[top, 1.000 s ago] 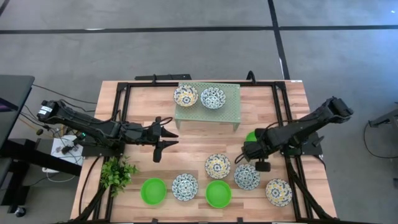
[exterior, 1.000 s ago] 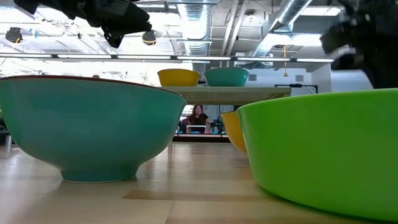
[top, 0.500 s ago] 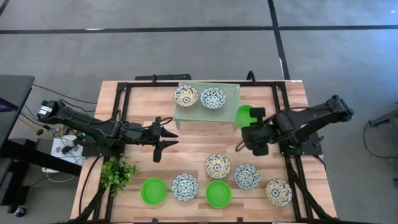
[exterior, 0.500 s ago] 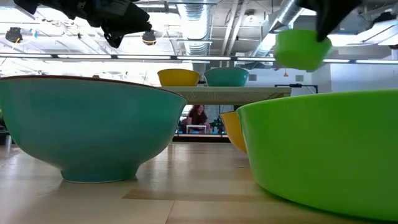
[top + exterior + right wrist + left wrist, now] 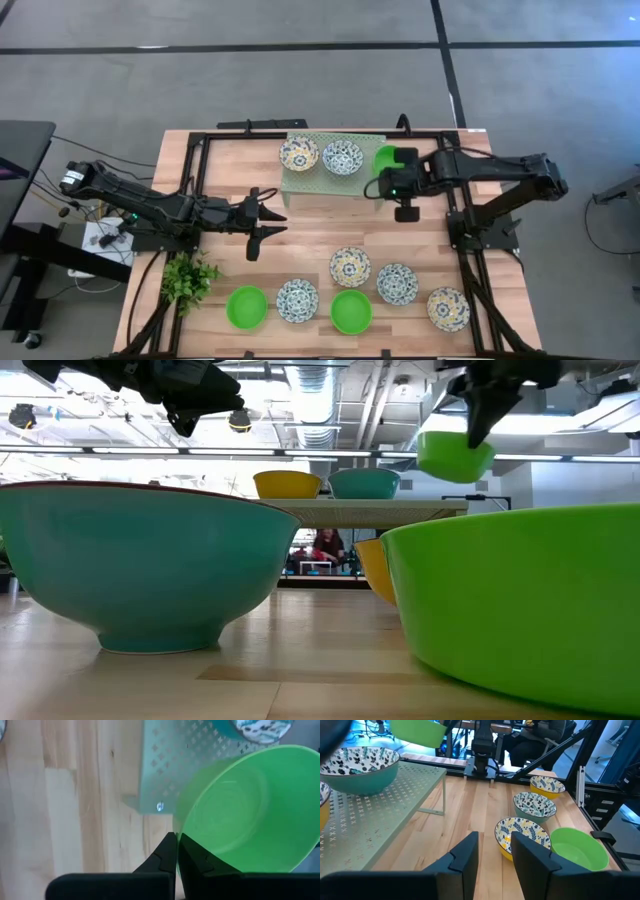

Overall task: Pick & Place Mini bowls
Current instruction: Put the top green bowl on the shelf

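My right gripper (image 5: 386, 176) is shut on a plain green mini bowl (image 5: 385, 158) and holds it in the air at the right end of the pale green rack (image 5: 335, 180). The bowl also shows in the low view (image 5: 455, 457) and the left wrist view (image 5: 417, 731). Two patterned bowls (image 5: 298, 154) (image 5: 342, 157) stand on the rack. Several patterned bowls (image 5: 349, 266) and two green bowls (image 5: 247, 306) (image 5: 351, 311) stand on the table near its front edge. My left gripper (image 5: 272, 215) is open and empty over the table's middle left. My right gripper pinches the green bowl's rim (image 5: 176, 827), one finger inside the bowl and one outside. The fingers slant down onto it from the table's right and near side. The bowl hangs below them, clear of table and rack, mouth up and a little tilted (image 5: 455, 457).
A small leafy plant (image 5: 190, 277) stands at the front left. Black frame rails (image 5: 195, 160) run along the table's sides and far edge. Bare wood lies between the rack and the front row of bowls. A person sits in the room beyond the table (image 5: 325, 547).
My right gripper has lifted the green bowl off the table at the right and carried it up and toward the far edge, a little leftward, to the rack's right end. It has stayed shut on the bowl throughout.
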Controlling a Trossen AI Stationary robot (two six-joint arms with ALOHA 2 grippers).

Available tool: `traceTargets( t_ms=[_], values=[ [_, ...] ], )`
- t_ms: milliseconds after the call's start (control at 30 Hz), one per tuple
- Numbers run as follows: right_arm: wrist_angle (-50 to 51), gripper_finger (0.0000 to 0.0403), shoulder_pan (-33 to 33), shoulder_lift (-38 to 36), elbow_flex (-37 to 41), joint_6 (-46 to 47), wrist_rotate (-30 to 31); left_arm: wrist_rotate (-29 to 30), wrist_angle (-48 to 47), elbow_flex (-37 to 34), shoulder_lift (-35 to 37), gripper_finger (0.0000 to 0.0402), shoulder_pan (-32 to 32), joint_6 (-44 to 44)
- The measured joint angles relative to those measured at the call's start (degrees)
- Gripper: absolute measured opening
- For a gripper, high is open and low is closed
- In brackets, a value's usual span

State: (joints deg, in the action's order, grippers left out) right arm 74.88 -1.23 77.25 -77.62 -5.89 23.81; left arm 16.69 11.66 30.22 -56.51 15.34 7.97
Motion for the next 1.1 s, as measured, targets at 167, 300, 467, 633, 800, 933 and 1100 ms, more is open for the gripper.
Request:
traceTargets(
  t_ms=[167, 300, 467, 633, 800, 933, 1100],
  values=[
    [-1.63, 0.0001, 3.92, -0.02, 0.00, -2.62, -2.00, 0.00, 0.00, 0.00, 0.00, 0.0115, 0.00, 0.00],
    [-1.71, 0.0000, 6.72, -0.02, 0.00, -2.64, -4.44, 0.00, 0.00, 0.00, 0.00, 0.0115, 0.00, -0.02],
    [-2.78, 0.0000, 8.69, 2.12, 0.05, -2.80, -4.94, 0.00, 0.01, 0.00, 0.00, 0.0115, 0.01, 0.00],
    [-3.53, 0.0000, 9.72, 5.89, 0.03, -6.79, -5.84, 0.00, 0.04, 0.00, 0.00, 0.0115, 0.01, 0.00],
    [-3.12, 0.0004, 10.07, 9.48, -0.12, -9.72, -5.34, 0.00, 0.31, 0.00, 0.00, 0.0115, 0.01, 0.00],
    [-3.47, 0.0015, 10.50, 10.66, -0.17, -11.73, -4.93, 0.00, 0.39, 0.00, 0.00, 0.0115, 0.00, -0.06],
    [-3.81, 0.0032, 10.53, 10.75, -0.06, -15.05, -4.78, 0.00, 0.35, 0.00, 0.00, 0.0115, 0.01, -0.09]
  ],
)
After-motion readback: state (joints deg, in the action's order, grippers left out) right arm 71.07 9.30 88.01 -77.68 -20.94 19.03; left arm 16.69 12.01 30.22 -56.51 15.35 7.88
